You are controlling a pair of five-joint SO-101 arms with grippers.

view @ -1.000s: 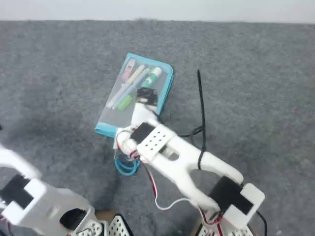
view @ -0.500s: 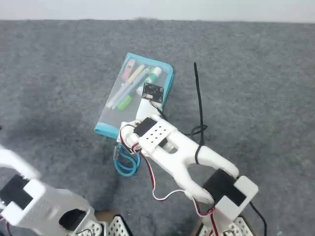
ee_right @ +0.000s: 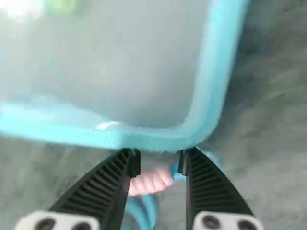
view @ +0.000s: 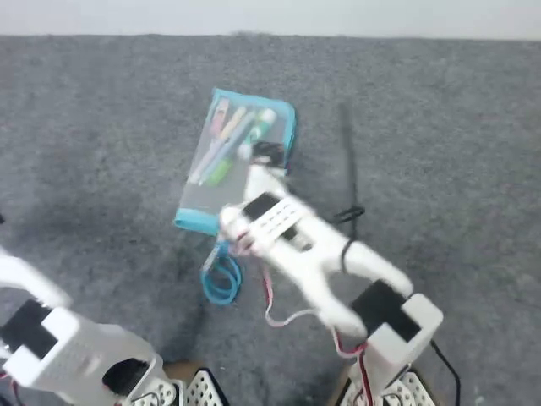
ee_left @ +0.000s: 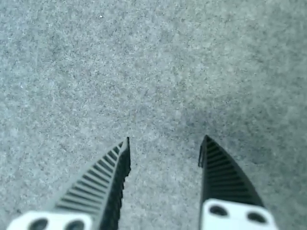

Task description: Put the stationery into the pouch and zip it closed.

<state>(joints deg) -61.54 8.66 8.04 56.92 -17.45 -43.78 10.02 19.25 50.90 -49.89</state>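
A blue pouch [view: 239,161] with a clear front lies on the grey carpet, with several pens and markers [view: 226,135] inside it. The right arm [view: 296,245] stretches over the pouch's near edge. In the right wrist view my right gripper [ee_right: 157,160] sits at a blue corner of the pouch [ee_right: 211,91], its jaws narrowed around a pink zipper pull [ee_right: 149,181]. A blue wrist strap [view: 221,279] trails from that corner. My left gripper [ee_left: 165,143] hangs open above bare carpet, far from the pouch, at the near left.
A black tie on the right arm sticks out to the right of the pouch. The left arm's white body [view: 59,338] fills the near left corner. Grey carpet spreads out beyond and to both sides.
The right arm swung away from its base and blurred. The pouch slid slightly right and farther off, and the blue strap followed. The left arm stayed still.
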